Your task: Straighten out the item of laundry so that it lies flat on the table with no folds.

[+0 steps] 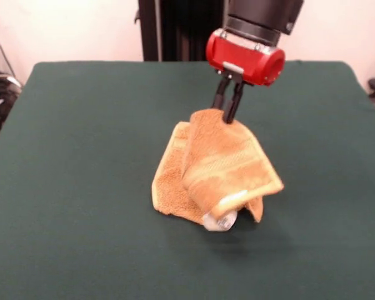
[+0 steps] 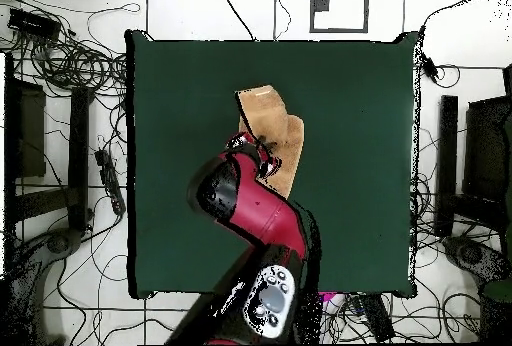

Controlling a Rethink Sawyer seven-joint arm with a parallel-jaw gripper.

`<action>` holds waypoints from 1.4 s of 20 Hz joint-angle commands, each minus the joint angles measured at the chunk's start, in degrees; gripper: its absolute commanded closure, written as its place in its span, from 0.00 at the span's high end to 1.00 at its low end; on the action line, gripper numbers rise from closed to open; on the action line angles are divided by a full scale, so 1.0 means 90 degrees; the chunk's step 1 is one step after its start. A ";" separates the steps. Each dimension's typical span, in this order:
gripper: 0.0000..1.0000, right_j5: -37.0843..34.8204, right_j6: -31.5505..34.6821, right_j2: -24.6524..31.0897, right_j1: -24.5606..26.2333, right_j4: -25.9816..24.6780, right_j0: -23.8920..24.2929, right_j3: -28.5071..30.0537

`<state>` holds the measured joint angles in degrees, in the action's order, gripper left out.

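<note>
The orange-tan towel [image 1: 220, 169] is pinched at its top and lifted off the dark green table [image 1: 81, 156]. It hangs folded and draped, with its lower left part resting on the cloth. A small metal can shows at the bottom edge. My gripper [image 1: 228, 112] is shut on the towel's upper edge, its black fingers [image 1: 233, 103] coming down from the red wrist. In the overhead view the towel [image 2: 275, 132] lies above the middle of the table [image 2: 350, 212], and the red arm hides its near part and the gripper.
Cables and equipment lie on the floor round the table [image 2: 70, 72]. The robot's black pedestal [image 1: 181, 28] stands behind the table's far edge.
</note>
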<state>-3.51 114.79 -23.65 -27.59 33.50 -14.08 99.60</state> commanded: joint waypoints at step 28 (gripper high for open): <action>0.00 -0.0176 0.2302 -0.1592 0.1509 0.1604 -0.2278 -0.0884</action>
<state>-6.37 114.81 -41.20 -16.74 40.62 -32.24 93.70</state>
